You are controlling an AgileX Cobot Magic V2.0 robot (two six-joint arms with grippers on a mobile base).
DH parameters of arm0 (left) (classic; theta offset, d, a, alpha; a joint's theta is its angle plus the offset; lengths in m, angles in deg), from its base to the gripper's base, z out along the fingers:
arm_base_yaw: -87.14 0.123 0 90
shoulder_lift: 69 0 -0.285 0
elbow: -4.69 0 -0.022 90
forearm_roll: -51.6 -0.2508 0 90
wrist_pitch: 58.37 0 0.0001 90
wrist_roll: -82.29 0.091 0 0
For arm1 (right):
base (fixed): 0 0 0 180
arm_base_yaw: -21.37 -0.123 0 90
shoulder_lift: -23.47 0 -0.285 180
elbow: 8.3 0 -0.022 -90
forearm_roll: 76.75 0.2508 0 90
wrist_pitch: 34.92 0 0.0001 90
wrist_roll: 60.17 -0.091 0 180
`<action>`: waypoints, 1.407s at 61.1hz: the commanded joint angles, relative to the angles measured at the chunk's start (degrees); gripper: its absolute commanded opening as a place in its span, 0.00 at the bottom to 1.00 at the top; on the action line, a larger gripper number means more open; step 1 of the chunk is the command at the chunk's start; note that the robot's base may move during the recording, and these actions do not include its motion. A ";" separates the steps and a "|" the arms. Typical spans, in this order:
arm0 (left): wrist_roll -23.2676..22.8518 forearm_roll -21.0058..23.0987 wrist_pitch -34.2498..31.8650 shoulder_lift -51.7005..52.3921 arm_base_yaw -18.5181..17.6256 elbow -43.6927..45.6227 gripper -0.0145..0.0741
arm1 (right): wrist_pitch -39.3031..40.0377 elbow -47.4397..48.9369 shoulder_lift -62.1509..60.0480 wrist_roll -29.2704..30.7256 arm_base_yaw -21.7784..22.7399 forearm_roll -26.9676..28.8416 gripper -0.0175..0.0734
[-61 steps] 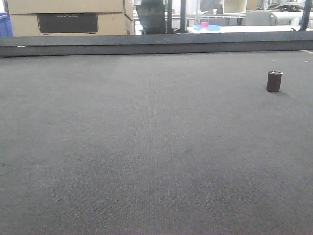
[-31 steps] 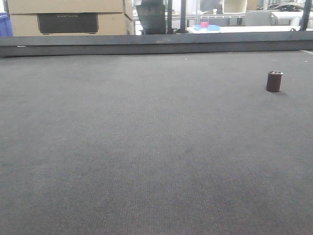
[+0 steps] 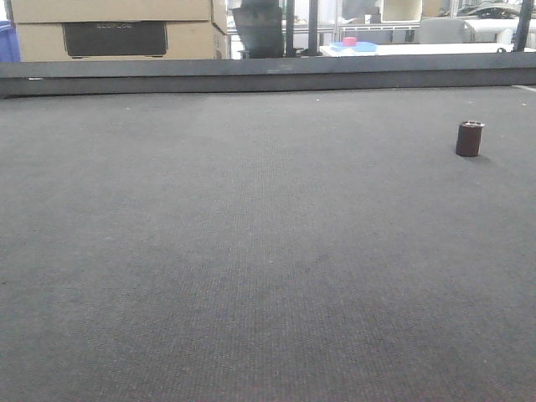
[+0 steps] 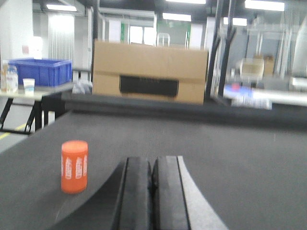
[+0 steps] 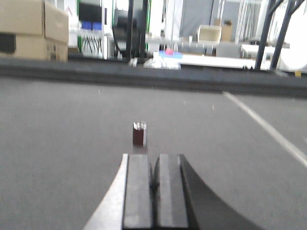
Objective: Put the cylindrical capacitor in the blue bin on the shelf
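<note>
The cylindrical capacitor is a small dark brown cylinder with a silvery top rim. It stands upright on the dark grey table mat at the right of the front view. In the right wrist view it stands just beyond my right gripper, a little left of its centre line and apart from it. The right gripper is shut and empty. My left gripper is shut and empty, low over the mat. The steel shelf is out of view. A blue bin stands on a side table at the far left.
An orange cylinder with white markings stands on the mat left of my left gripper. Large cardboard boxes sit behind the table's raised far edge. A white line crosses the mat at the right.
</note>
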 commanded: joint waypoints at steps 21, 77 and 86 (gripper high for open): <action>-0.50 -7.58 23.88 -9.65 -0.35 27.52 0.13 | -12.25 24.46 3.23 0.08 0.10 2.83 0.31; -0.50 -4.50 27.91 -27.09 -0.47 39.05 0.84 | 32.25 32.45 80.04 0.08 0.10 1.16 0.78; -0.50 -4.50 27.91 -27.09 -0.47 39.05 0.84 | 42.64 36.19 90.92 0.08 0.10 -1.67 0.78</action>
